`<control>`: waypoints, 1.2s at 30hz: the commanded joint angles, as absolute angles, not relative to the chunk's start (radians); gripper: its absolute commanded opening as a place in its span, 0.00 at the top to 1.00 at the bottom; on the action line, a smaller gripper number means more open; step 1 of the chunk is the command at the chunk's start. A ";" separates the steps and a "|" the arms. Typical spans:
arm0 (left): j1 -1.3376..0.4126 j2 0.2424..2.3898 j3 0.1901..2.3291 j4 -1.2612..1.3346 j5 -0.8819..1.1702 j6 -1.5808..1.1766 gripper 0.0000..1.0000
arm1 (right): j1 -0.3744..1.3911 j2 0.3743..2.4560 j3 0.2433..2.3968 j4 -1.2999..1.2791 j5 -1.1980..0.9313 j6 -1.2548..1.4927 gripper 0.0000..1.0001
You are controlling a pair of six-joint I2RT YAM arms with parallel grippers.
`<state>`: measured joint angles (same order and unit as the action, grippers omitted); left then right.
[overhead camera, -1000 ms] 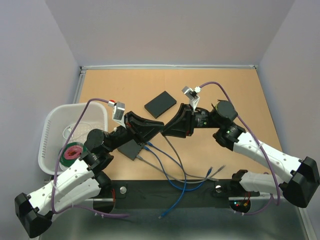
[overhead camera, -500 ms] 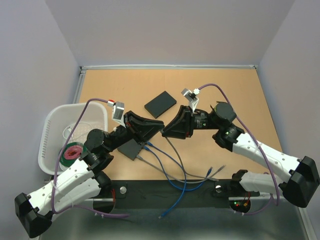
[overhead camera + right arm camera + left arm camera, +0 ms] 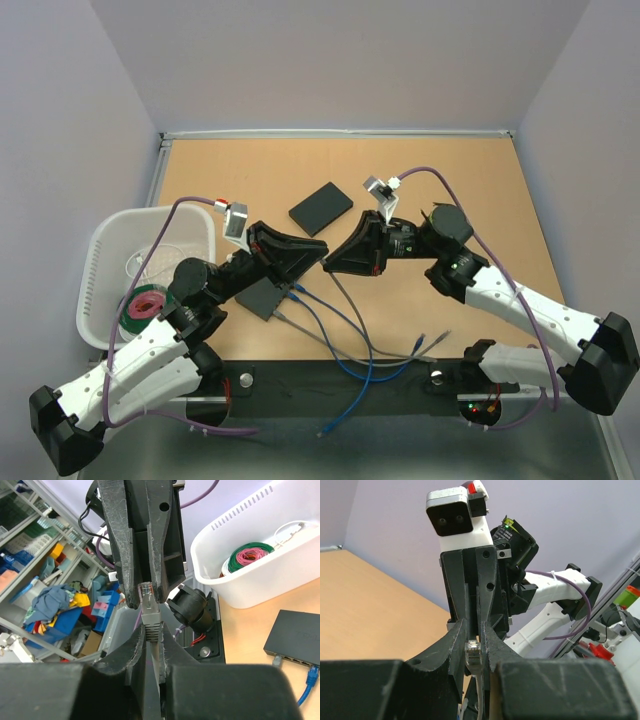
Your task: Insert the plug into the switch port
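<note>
A grey cable's clear plug [image 3: 473, 654] is held in mid-air where my two grippers meet above the table. My right gripper [image 3: 327, 264] is shut on the plug's grey boot [image 3: 151, 622], with the plug tip [image 3: 145, 591] pointing away from its camera. My left gripper [image 3: 321, 250] faces it, with its fingers [image 3: 456, 640] closed on the plug tip. The black switch [image 3: 268, 297] lies on the table below the left gripper with blue cables in its ports. It also shows in the right wrist view [image 3: 295, 639]. The grey cable [image 3: 345, 300] hangs down toward the near edge.
A white basket [image 3: 100, 262] with green and pink cable coils [image 3: 143, 306] stands at the left. A second flat black box [image 3: 321, 208] lies behind the grippers. Blue and grey cables [image 3: 370, 362] trail over the table's near edge onto the black base rail.
My right gripper has closed on the plug's grey boot. The left arm has hardly moved.
</note>
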<state>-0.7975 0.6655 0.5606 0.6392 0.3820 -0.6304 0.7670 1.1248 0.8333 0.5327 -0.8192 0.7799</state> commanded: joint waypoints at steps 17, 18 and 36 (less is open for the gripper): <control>-0.802 0.580 0.638 0.405 0.172 -0.526 0.12 | 0.772 1.043 0.868 0.202 -0.646 0.571 0.99; -0.802 0.574 0.643 0.390 0.161 -0.520 0.12 | 0.770 1.037 0.876 0.165 -0.618 0.545 0.99; -0.784 0.817 0.785 0.029 -0.354 -0.404 0.01 | 0.770 1.095 0.920 -0.311 0.296 0.417 1.00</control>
<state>-0.7963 0.7372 0.7151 0.1062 -0.1974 -0.4599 0.7670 1.0523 0.8524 -0.2081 0.0269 0.4366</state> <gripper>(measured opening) 0.986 0.151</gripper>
